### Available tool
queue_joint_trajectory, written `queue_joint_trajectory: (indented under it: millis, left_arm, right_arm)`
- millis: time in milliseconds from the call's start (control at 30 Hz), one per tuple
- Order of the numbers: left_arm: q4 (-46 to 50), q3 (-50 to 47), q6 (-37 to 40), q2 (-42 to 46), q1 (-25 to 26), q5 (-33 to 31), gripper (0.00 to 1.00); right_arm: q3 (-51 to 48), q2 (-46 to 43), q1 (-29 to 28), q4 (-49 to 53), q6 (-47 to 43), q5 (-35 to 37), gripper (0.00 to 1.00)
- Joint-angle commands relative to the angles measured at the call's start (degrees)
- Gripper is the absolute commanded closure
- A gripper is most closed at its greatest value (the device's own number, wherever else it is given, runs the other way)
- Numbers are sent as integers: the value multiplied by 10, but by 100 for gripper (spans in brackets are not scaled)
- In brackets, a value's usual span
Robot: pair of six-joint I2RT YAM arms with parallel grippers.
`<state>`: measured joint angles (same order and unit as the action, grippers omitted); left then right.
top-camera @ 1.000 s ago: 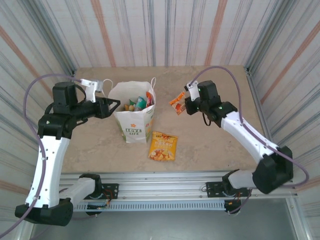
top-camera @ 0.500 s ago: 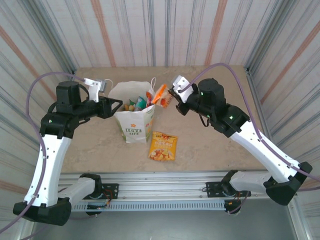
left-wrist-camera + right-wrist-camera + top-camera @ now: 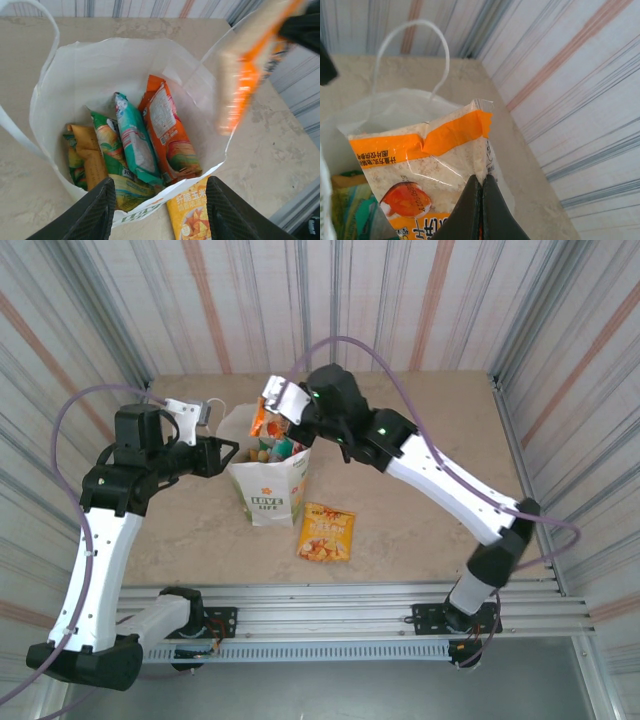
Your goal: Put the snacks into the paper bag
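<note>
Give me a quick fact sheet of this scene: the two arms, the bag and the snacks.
Right arm: right gripper shut on the orange packet, holding it above the bag's mouth
Left arm: left gripper open, at the bag's left rim
Bag: paper bag upright and open
Inside: packets in the bag, orange, teal, green and yellow, side by side
Outside: yellow packet lying flat on the table, just in front of the bag
Not yet in: the held packet and the one on the table

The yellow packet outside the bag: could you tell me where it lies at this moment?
In the top view the yellow packet lies flat on the table, just right of the paper bag and slightly nearer the table's near edge.
</note>
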<state>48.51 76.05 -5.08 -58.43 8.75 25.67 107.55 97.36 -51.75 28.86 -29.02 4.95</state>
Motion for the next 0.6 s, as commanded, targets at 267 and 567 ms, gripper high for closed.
queue_joint_trajectory:
  millis: [267,567]
  left_arm:
    - [14,4,15,8,4,-13,48]
    - [21,5,17,9,4,-15,48]
  right_arm:
    - [217,166,2,238,-4,-29,97]
    - [309,228,11,312,21,-35,55]
